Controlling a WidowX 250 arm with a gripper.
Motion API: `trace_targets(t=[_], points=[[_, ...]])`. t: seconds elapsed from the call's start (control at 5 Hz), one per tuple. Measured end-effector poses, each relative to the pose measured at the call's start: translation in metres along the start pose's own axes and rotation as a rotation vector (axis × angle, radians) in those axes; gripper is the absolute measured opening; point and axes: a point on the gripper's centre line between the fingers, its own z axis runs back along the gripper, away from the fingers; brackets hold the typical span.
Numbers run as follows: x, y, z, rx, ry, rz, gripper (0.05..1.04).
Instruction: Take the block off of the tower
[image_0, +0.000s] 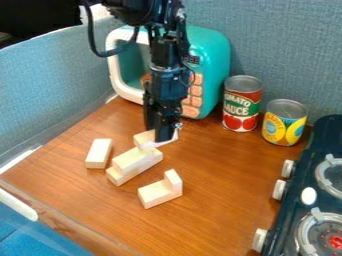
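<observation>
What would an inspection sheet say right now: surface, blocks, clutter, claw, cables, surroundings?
Surface: table, brown wood-grain.
Blocks: stack with one block at its far end by the claw; loose block to the left; L-shaped pair in front.
Clutter: two cans, upright.
Claw: down at the stack's far end; grip unclear.
Cables: black cable loops beside the arm.
Surroundings: toy microwave behind, stove right, fabric partitions.
</observation>
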Motion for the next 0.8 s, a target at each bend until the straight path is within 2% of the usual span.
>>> trace_targets(t=[0.2,0.4,0.6,0.8], points=[[0.004,-0.002,-0.002,-0.015,-0.032,0.032,0.499],[0.002,-0.014,-0.01,0.074,-0.027,0.117,0.499],[0.007,-0.021,-0.009,0.128,-0.036,0.045,0.499],[0.006,-0.019,-0.013,0.132,-0.043,-0.082,0.499]])
